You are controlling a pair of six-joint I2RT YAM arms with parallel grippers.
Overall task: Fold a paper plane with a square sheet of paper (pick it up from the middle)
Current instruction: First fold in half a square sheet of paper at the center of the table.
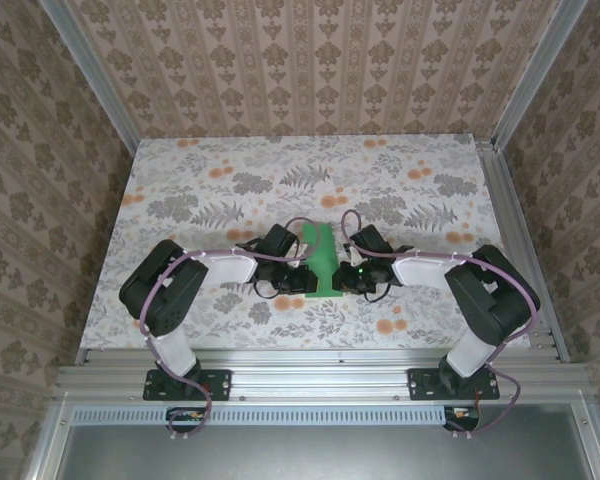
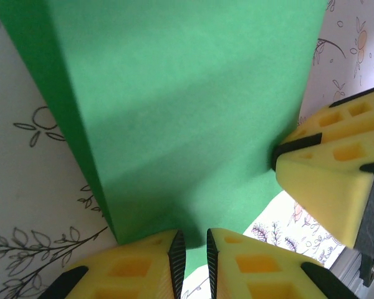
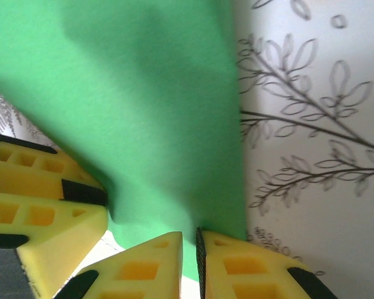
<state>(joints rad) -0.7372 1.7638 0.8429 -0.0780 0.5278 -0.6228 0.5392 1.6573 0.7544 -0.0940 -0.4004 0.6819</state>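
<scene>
Scribe: Jaws first. Left side?

Spotter: Left gripper is nearly closed, a thin slit only, over the near part of the green paper. Paper runs straight under the slit.

Scribe: Right?

Spotter: Right gripper, same story. Pads are still a little apart, with no green edge nipped between them. The two grippers sit close together on the same end.

Scribe: Where does the paper lie from there?

Spotter: Ahead of both, away from the arm bases. From above it is a narrow strip, long axis near-to-far, at the middle of the table. It is wider at the near end, where the grippers are. Left arm on its left flank, right arm on its right. Neither is nearer, I'd judge.

Scribe: Lifted or flat?

Spotter: Cannot tell for sure. Near end looks raised off the floral print. Far end, no call.

Scribe: Look of it?

Spotter: Bright green, plain, matt. In the left wrist view one hard crease runs down its left side, with a darker face beyond it. It bows softly toward the right gripper, with no sharp fold there. No nose point that I can see, so the plane is not finished, by my reading.

Scribe: What does the next move hinge on?

Spotter: Likely on holding that long axis square between the two grippers.
</scene>
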